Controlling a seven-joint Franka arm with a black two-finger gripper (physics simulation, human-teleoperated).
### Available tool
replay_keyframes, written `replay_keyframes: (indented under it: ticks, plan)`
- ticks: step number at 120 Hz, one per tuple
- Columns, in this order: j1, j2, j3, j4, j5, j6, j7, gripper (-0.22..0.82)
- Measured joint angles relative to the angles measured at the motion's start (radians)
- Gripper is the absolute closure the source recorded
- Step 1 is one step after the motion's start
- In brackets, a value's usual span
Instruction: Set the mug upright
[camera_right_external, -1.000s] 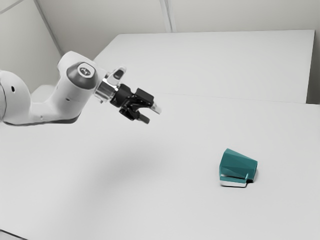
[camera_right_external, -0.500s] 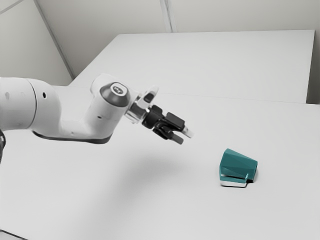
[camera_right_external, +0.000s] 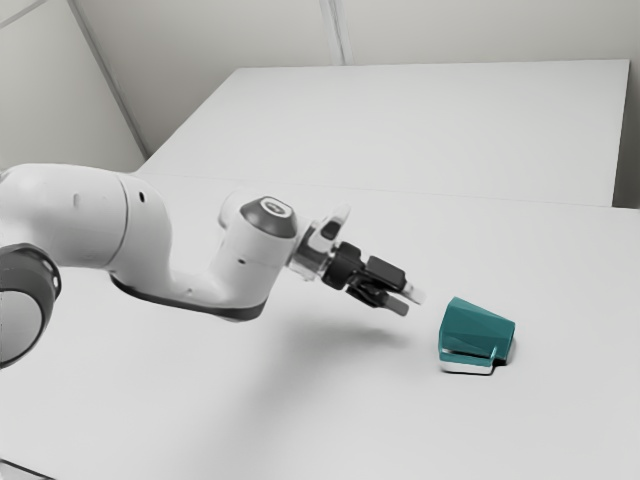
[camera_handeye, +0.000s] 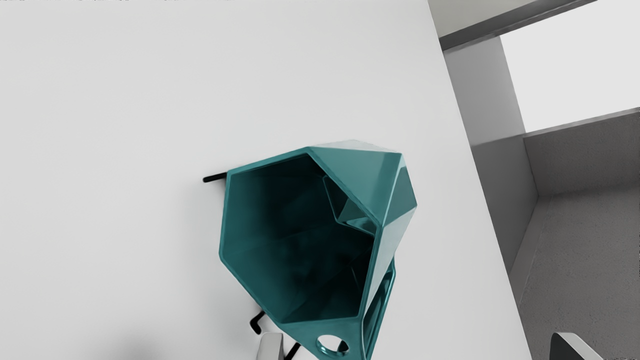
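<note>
Lying on its side, the teal mug (camera_right_external: 478, 325) rests on the pale surface (camera_right_external: 300, 410), its open mouth (camera_handeye: 300, 245) facing the fingers (camera_right_external: 396, 306). They stand wide apart with nothing between them, near the mug, toward the exterior view's left. In the wrist view one fingertip appears close by the mug, the other well apart from it.

A small gap over the desk (camera_right_external: 250, 400) separates the end effector (camera_right_external: 410, 302) from the tipped mug (camera_right_external: 478, 328), its mouth (camera_handeye: 300, 240) facing the fingers. The mug blocks the way ahead; room runs above it and along both its sides.
</note>
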Motion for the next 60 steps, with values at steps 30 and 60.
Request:
replay_keyframes:
  ticks: [30, 60]
  plan:
    - [-0.044, 0.052, 0.001, 0.033, -0.050, 0.001, 0.070, 0.03]
    - [-0.078, 0.093, 0.001, 0.074, -0.089, 0.002, 0.127, 0.03]
